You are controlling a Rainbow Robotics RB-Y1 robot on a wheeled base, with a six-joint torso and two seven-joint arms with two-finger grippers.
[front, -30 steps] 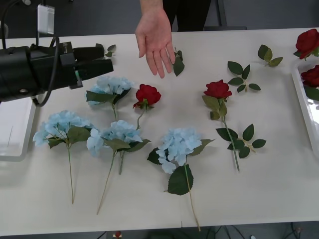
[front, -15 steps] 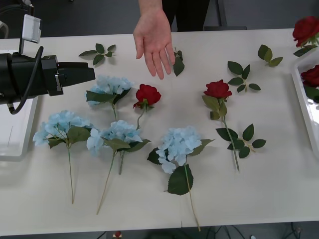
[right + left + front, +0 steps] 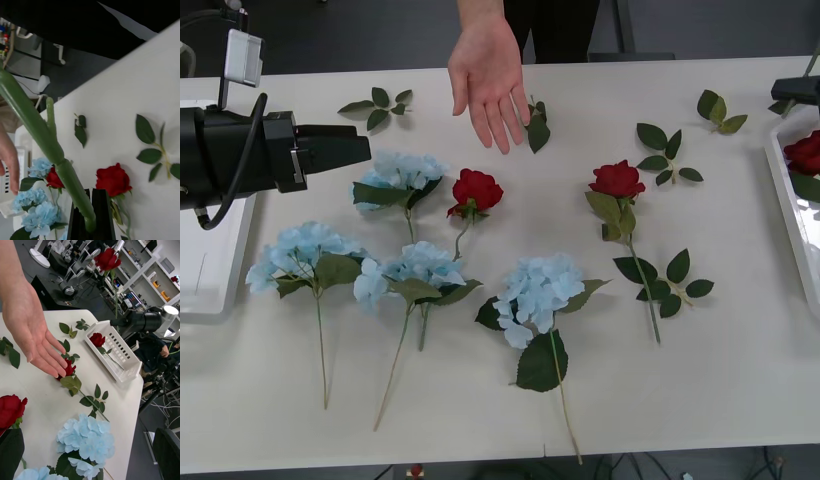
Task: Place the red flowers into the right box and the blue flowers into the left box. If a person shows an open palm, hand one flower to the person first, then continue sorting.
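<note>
A person's open palm [image 3: 490,85] reaches over the far table edge. My right gripper [image 3: 90,222] is shut on the green stem [image 3: 37,123] of a red rose [image 3: 108,258], held high above the right box [image 3: 123,363], where another red rose [image 3: 805,152] lies. On the table lie two red roses [image 3: 477,190] [image 3: 617,180] and several blue flowers [image 3: 400,172] [image 3: 300,250] [image 3: 540,290]. My left gripper [image 3: 360,148] hovers open just left of the far blue flower, beside the left box [image 3: 210,280].
Loose green leaf sprigs [image 3: 380,100] [image 3: 667,155] [image 3: 720,108] lie along the far half of the table, and one more sprig [image 3: 670,285] sits by the right rose's stem. The near strip of the table is bare.
My left arm drew back to the left, away from the palm, then held still. My right gripper lifted its rose, whose bloom has left the front view's top right corner.
</note>
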